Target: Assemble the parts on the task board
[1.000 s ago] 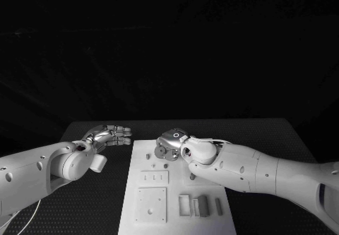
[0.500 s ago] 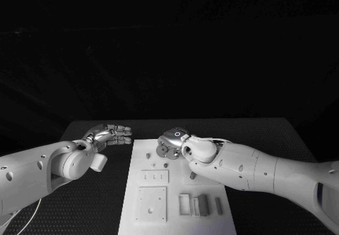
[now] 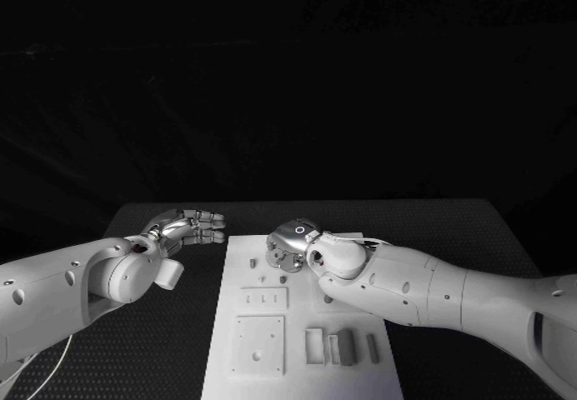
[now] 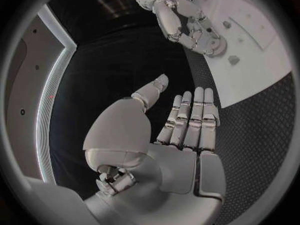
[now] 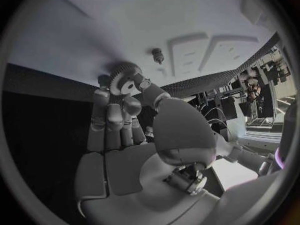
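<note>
My right hand (image 5: 134, 150) has a toothed gear (image 5: 125, 81) pinched at its fingertips (image 5: 105, 97), thumb against the fingers, and in the right wrist view the gear sits low over the task board (image 3: 301, 367), close to a small upright peg (image 5: 157, 55) just beyond it. From the head view that hand (image 3: 293, 243) is over the board's far end. I judge I am about to let go of the gear where it is; it is not on that peg, as far as I can tell.

My left hand (image 4: 169, 135) holds nothing: its fingers lie straight and side by side, the thumb a little apart, out over the dark surface (image 4: 262, 130) beside the board's far left corner, away from the parts.

Nearer to me than my right fingers, several parts still lie loose on the board: a row of small blocks (image 3: 339, 346) near the close edge, beside a square plate (image 3: 258, 344) with a smaller plate (image 3: 263, 299) behind it. Whether those plates are fixed fittings or loose pieces, I cannot tell.

So most of the assembly seems left to do, with the gear as the step in hand.
</note>
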You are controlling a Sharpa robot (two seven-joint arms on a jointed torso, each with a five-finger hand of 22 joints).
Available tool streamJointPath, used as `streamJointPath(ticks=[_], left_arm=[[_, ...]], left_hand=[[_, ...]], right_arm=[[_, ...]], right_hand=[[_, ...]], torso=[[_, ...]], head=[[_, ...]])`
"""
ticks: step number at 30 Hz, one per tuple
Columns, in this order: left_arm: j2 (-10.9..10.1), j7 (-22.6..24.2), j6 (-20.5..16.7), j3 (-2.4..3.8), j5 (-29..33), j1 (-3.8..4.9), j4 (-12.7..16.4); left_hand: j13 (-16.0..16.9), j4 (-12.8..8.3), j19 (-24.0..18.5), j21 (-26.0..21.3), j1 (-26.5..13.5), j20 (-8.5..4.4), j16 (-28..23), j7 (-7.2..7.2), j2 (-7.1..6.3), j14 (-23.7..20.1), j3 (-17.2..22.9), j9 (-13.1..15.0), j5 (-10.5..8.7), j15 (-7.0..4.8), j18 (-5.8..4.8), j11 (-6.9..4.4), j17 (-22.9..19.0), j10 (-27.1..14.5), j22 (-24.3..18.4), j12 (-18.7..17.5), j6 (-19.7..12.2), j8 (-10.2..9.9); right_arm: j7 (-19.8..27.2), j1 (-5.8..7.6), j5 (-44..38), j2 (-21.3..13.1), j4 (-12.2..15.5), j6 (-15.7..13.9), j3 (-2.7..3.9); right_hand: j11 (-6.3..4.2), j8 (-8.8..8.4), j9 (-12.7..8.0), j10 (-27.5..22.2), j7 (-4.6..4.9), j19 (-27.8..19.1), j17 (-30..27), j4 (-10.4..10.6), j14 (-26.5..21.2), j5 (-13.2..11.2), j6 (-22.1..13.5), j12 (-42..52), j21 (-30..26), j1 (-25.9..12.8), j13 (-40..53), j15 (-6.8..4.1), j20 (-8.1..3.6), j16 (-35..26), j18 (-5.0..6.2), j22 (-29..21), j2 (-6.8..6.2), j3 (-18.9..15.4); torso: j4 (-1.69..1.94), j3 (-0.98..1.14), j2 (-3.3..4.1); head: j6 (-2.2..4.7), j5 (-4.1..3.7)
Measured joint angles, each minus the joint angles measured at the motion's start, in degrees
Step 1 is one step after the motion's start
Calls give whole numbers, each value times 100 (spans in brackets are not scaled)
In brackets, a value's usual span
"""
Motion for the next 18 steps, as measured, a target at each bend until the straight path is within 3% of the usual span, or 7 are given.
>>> streamJointPath(ticks=[14, 18], left_arm=[[1, 0, 0, -1, 0, 0, 1], [1, 0, 0, -1, 0, 0, 0]], left_hand=[[0, 0, 0, 0, -1, 0, 0, 0, -1, 1, 0, 0, 0, -1, 0, 0, 5, 0, -1, 0, 0, 0], [0, 0, 0, 0, -23, 0, 0, 0, -23, 1, 0, 0, 0, -1, 0, 0, 5, 0, -1, 0, 0, 0]], right_arm=[[26, -1, 73, 38, -66, -46, -6], [36, 0, 130, 48, -97, -71, -7]], right_hand=[[0, 134, 9, 0, -14, -1, -50, 0, -26, 0, 15, -28, 0, -5, -6, -23, 1, 0, -3, 0, -4, 0], [55, 30, 26, 28, -50, 19, -59, 17, -71, 0, 65, -46, 0, -113, -13, 6, 20, 0, -2, 0, -112, -16]], torso=[[-12, -2, 2], [-12, 1, 2]], head=[[-8, 7], [-7, 5]])
